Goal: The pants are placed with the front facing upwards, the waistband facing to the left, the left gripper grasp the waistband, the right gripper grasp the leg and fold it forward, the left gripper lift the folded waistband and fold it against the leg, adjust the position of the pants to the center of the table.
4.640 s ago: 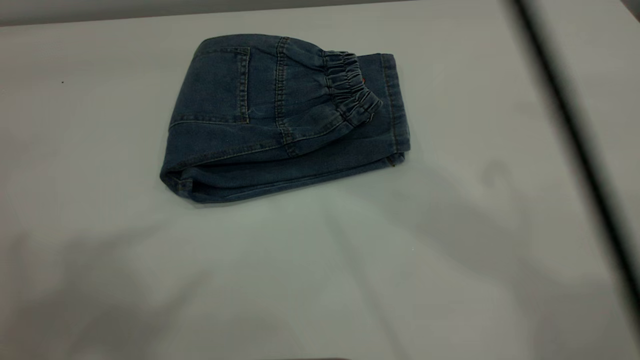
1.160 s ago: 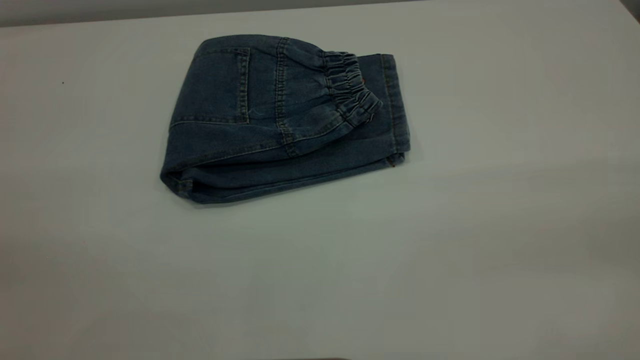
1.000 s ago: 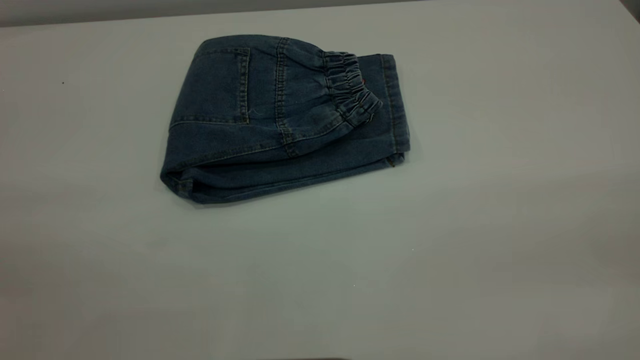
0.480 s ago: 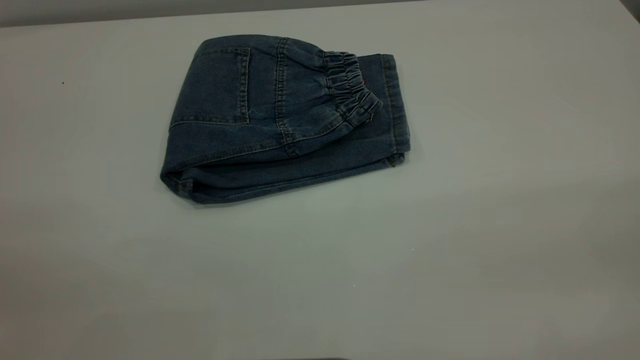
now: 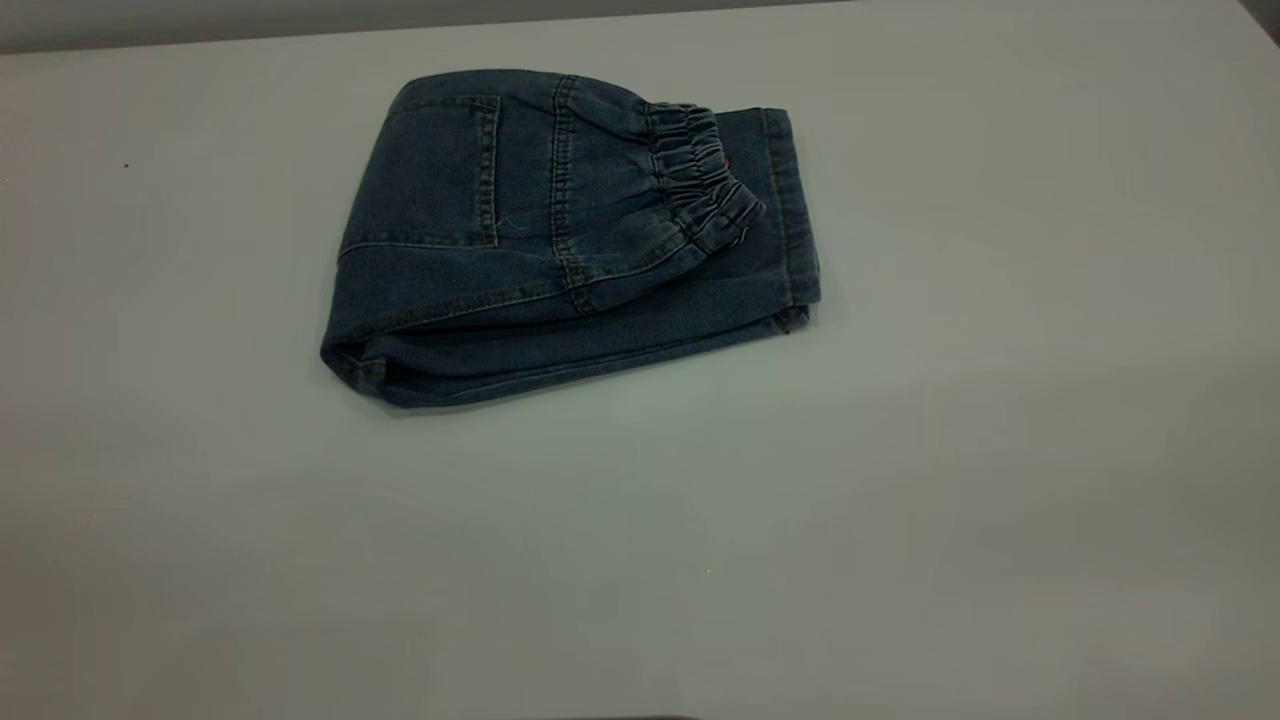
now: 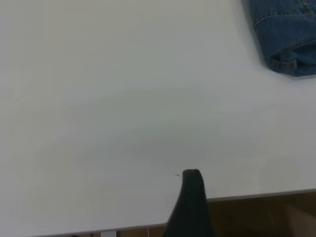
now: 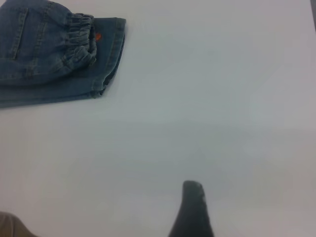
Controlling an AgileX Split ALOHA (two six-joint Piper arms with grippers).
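Observation:
The pants (image 5: 560, 230) lie folded into a compact blue denim bundle on the table (image 5: 900, 500), left of the middle and toward the far side. Their patch-pocket back faces up. The gathered waistband (image 5: 700, 180) rests on top near the stitched leg hems at the bundle's right end. Neither gripper appears in the exterior view. In the left wrist view one black part of my left gripper (image 6: 191, 180) hovers by the table's edge, far from the pants (image 6: 289, 34). My right gripper (image 7: 192, 190) likewise hangs over bare table, well away from the pants (image 7: 49, 54) and waistband (image 7: 81, 37).
The table's near edge (image 6: 256, 195) runs past the left gripper, with brown floor below it. Bare tabletop surrounds the bundle on all sides, widest to the right and front.
The dark blurred arm at the right edge and the shadows over the front of the table have gone. The pants have stayed put.

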